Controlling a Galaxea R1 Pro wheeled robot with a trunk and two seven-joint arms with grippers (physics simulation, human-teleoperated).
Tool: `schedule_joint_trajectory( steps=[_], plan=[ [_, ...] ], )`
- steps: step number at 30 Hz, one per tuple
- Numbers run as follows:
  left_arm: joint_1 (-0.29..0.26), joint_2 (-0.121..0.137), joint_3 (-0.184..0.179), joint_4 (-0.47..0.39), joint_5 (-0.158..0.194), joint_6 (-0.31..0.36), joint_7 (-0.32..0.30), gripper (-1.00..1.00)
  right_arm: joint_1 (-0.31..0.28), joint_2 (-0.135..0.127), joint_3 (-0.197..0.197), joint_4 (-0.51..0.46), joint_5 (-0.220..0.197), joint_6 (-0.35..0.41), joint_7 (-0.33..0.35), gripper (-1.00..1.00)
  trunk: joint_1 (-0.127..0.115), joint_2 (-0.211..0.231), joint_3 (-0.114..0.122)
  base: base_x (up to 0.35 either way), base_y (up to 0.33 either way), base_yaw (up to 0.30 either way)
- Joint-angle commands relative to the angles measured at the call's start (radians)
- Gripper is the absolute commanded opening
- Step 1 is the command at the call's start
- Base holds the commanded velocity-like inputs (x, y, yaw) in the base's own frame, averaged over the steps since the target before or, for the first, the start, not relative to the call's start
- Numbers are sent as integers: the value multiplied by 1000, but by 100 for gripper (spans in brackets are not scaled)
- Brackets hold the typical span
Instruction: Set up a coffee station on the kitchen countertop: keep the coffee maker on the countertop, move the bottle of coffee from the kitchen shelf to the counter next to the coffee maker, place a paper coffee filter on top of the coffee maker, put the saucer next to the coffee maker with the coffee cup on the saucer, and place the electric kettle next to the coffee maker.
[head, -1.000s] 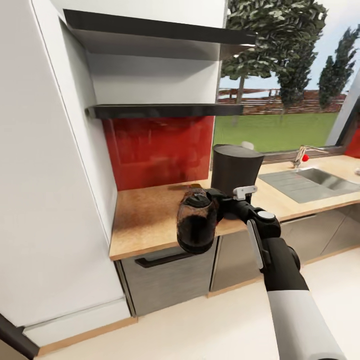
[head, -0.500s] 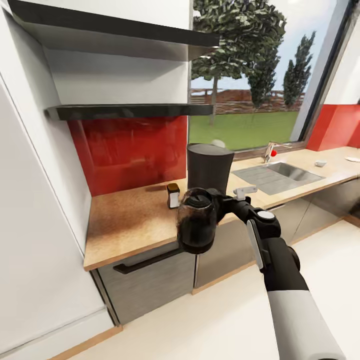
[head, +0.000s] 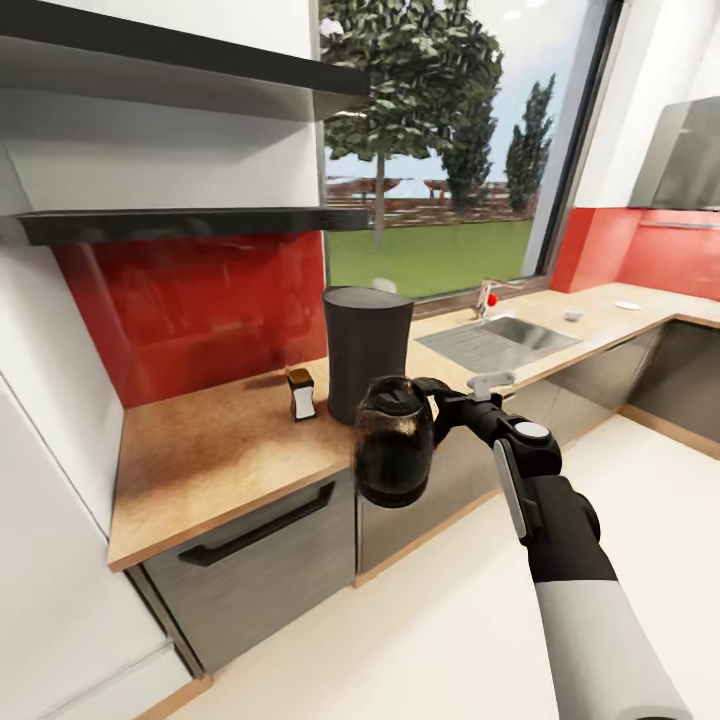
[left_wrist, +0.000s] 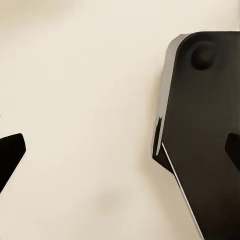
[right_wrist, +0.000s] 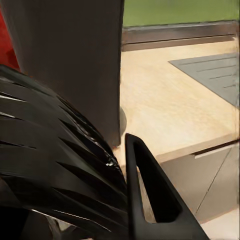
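Observation:
My right gripper is shut on the loop handle of the electric kettle, a black glassy jug held in the air in front of the kitchen countertop. Just behind the kettle stands the coffee maker, a tall dark grey cylinder. The bottle of coffee stands on the counter to its left. The kitchen shelf above is bare. Far right on the counter lie the saucer and coffee cup. In the right wrist view the kettle and its handle are close up before the coffee maker. My left gripper is open over the floor.
A steel sink with a tap lies right of the coffee maker, under the window. Grey cabinet fronts run below the worktop. A white wall panel bounds the counter's left end. Pale floor lies in front.
The whole view has swung right, so counter and shelf slid left in the picture. The bottle of coffee came out from behind the kettle. The kettle stays held in my right gripper.

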Motion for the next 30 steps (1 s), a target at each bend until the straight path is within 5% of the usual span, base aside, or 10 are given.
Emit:
schedule_joint_trajectory(
  steps=[1, 21, 30],
  plan=[
    [0, 0, 4, -1, 4, -3, -3, 100, -1, 1, -2, -1, 9, 4, 8, -100, 1, -2, -2, 0, 0, -296],
    [1, -1, 6, 8, 5, 5, 1, 100, -1, 0, -2, 3, 10, 5, 8, -100, 1, -2, -2, 75, -3, -296],
    [3, -5, 8, 11, 7, 184, 81, 100, -1, 0, -3, 3, 18, 4, 4, -100, 1, -2, -2, 331, -79, -123]
  ],
)
